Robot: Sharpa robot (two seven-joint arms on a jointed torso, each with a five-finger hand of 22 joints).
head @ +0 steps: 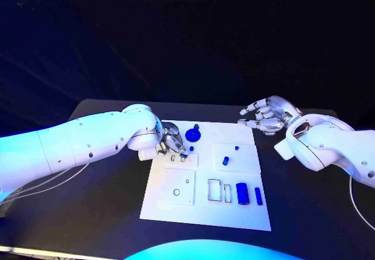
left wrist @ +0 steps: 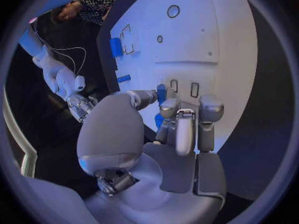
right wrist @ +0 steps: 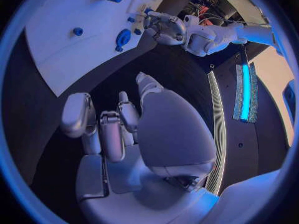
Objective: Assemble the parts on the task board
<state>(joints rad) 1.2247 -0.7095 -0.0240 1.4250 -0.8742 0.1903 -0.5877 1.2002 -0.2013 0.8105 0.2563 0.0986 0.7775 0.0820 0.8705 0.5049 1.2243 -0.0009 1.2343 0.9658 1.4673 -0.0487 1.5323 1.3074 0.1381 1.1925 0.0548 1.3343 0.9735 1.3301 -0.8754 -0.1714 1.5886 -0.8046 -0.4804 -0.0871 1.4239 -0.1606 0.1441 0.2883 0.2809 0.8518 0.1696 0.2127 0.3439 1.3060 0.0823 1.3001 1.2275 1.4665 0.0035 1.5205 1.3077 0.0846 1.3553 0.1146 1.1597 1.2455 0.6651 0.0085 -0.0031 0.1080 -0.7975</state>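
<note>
head view: the left hand (head: pixel 173 142) pinches a small blue part (head: pixel 184 156) over the task board (head: pixel 205 216); the right hand (head: pixel 268 115) hovers off it, fingers loosely curled, empty. left wrist view: fingers (left wrist: pixel 169 109) close round that part (left wrist: pixel 161 92). right wrist view: fingers (right wrist: pixel 79 117) apart over the table.

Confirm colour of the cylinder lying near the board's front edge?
Blue. The cylinder lies on the white task board; head view shows it best.
</note>
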